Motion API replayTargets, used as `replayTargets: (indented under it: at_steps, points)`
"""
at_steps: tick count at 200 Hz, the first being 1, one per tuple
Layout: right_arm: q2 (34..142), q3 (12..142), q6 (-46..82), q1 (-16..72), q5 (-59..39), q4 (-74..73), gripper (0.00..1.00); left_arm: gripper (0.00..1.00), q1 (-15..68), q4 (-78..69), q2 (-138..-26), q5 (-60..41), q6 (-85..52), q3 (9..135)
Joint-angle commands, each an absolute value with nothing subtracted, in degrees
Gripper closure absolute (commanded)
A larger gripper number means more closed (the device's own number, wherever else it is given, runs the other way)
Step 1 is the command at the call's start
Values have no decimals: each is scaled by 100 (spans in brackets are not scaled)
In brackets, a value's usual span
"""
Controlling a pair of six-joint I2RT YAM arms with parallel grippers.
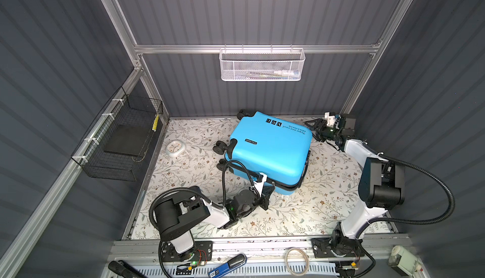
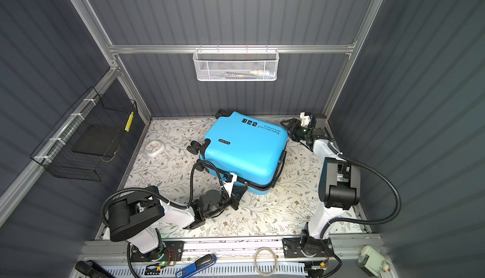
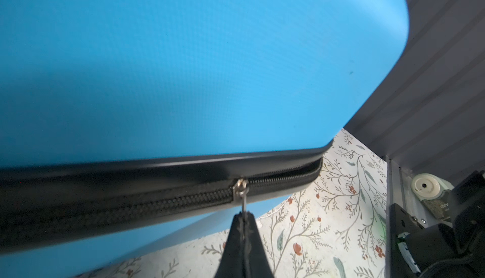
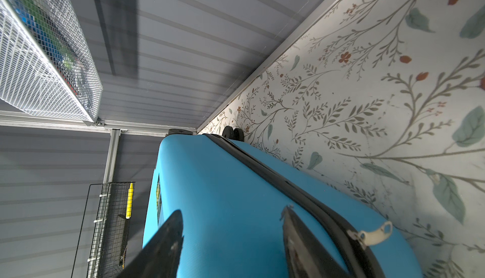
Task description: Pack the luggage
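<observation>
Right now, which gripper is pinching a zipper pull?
The left gripper, shut on the bright blue hard-shell suitcase's metal zipper pull; the right gripper stands open.

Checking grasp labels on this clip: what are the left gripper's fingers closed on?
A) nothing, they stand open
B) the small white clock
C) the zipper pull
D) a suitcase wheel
C: the left wrist view shows the left gripper with its fingers pinched shut on the metal zipper pull of the luggage.
</observation>
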State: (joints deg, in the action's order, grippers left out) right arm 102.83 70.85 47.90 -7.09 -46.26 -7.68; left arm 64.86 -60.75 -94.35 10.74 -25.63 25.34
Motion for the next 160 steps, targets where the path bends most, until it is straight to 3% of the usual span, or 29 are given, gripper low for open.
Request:
replayTargets:
  at_steps: [1, 60, 125, 160]
  points:
    - [10265, 6957, 4869, -565, -4852, -773, 39, 100, 6598, -5469, -8996, 980, -2118, 2927]
    - [10305, 6895, 4901, -413, -4816, -857, 39, 100, 6996, -3702, -8861, 736, -1143, 3690]
    - [10277, 6897, 4893, -307, -4738, -861, 40, 100, 7206, -3590, -8840, 1022, -947, 3841]
    - [9954, 6713, 4958, -583, -4475, -816, 29, 100, 7198, -3611, -8638, 1498, -928, 3594]
